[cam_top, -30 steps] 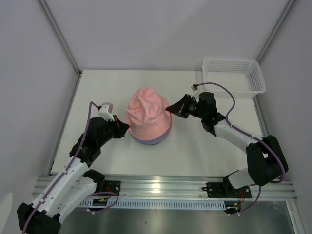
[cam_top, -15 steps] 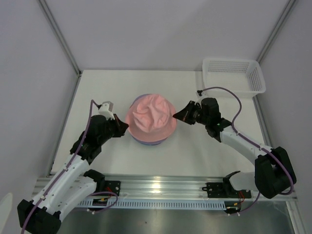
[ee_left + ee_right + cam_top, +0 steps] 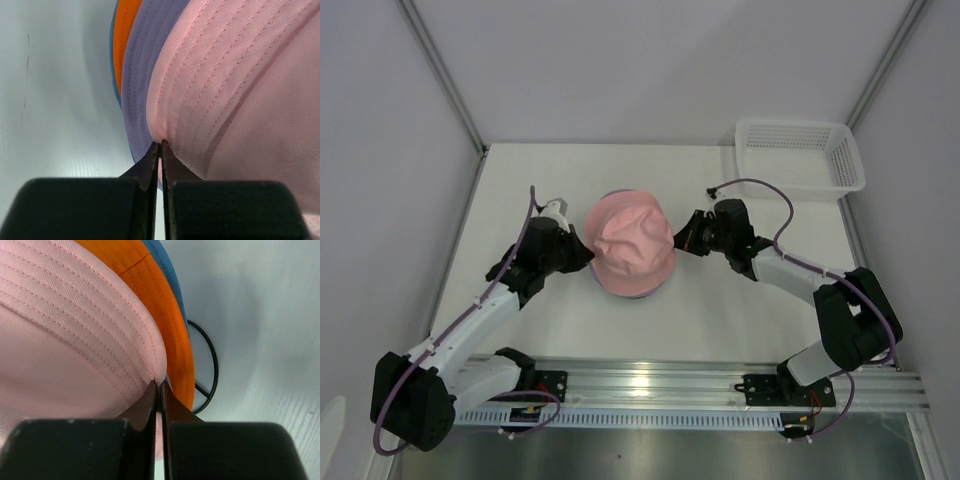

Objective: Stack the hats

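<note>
The pink hat [image 3: 632, 242] sits on top of a stack in the middle of the table. Under it the lavender hat [image 3: 137, 85], the orange hat [image 3: 125, 30] and the blue hat [image 3: 167, 270] show as brim edges; the orange hat [image 3: 170, 325] also shows in the right wrist view. My left gripper [image 3: 586, 257] is shut on the pink brim [image 3: 200, 90] at the stack's left side. My right gripper [image 3: 678, 240] is shut on the pink brim [image 3: 80, 325] at the right side.
A black wire stand [image 3: 212, 365] shows under the stack. A white mesh basket [image 3: 800, 155] stands at the back right corner. The table's far edge meets the grey walls.
The pink hat has come down over the stack and sits lower and more compact. Both grippers moved down, still holding the brim.
</note>
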You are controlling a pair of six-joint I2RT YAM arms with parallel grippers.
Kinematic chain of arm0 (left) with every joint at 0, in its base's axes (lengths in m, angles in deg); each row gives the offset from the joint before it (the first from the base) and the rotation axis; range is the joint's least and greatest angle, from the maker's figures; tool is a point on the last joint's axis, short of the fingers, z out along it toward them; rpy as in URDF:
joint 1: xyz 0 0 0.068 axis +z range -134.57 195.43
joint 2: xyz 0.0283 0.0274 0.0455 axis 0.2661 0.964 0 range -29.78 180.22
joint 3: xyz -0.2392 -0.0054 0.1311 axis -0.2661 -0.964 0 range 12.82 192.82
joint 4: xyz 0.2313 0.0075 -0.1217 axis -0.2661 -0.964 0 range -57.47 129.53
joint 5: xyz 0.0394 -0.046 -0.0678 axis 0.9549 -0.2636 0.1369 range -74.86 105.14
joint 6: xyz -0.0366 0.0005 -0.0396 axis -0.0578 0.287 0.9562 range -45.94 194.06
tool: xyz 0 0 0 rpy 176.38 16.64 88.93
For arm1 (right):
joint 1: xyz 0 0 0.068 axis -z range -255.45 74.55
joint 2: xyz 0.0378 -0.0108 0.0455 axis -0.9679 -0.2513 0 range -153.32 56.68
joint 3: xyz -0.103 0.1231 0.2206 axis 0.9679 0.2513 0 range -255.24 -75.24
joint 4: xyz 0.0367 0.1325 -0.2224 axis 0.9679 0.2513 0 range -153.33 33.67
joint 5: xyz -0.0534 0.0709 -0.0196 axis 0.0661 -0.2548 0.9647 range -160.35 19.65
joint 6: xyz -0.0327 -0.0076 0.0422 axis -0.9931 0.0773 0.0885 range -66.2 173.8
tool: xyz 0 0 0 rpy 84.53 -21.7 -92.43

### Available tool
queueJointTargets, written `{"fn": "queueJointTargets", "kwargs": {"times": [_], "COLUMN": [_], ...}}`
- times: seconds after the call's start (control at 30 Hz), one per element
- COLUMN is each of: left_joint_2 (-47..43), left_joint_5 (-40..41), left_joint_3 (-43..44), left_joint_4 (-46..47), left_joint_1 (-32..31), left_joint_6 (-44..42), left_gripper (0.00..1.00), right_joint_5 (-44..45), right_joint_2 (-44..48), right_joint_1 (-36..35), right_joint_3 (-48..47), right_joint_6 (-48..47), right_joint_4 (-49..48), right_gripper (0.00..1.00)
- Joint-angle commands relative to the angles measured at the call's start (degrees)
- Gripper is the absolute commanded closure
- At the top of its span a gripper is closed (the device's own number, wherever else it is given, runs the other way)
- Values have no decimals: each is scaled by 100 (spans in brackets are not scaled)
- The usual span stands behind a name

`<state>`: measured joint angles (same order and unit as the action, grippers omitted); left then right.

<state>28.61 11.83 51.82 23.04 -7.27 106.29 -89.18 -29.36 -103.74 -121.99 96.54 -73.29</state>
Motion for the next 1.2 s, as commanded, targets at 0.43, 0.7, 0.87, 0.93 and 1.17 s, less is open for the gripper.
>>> {"fn": "queueJointTargets", "kwargs": {"times": [0.43,0.7,0.87,0.93,1.17], "left_joint_2": [-467,-1454,-1252,-1067,-171], "left_joint_5": [-469,32,-555,-1010,-2926], "left_joint_3": [-421,931,1715,1742,1066], "left_joint_4": [-468,-1479,-1472,-1051,1365], "left_joint_1": [11,195,791,977,1558], "left_joint_6": [161,-453,-1033,-1034,-508], "left_gripper": [91,35,33,39,44], "right_joint_5": [310,301,196,134,-33], "right_joint_2": [-396,-115,-167,-211,-431], "right_joint_1": [-53,-71,-71,-71,-71], "right_joint_3": [-704,-1451,-1865,-1909,-2005], "right_joint_6": [-679,-1136,-1514,-1567,-1637], "right_joint_4": [1408,2313,2814,2885,2964], "right_gripper": [100,89,85,85,85]}}
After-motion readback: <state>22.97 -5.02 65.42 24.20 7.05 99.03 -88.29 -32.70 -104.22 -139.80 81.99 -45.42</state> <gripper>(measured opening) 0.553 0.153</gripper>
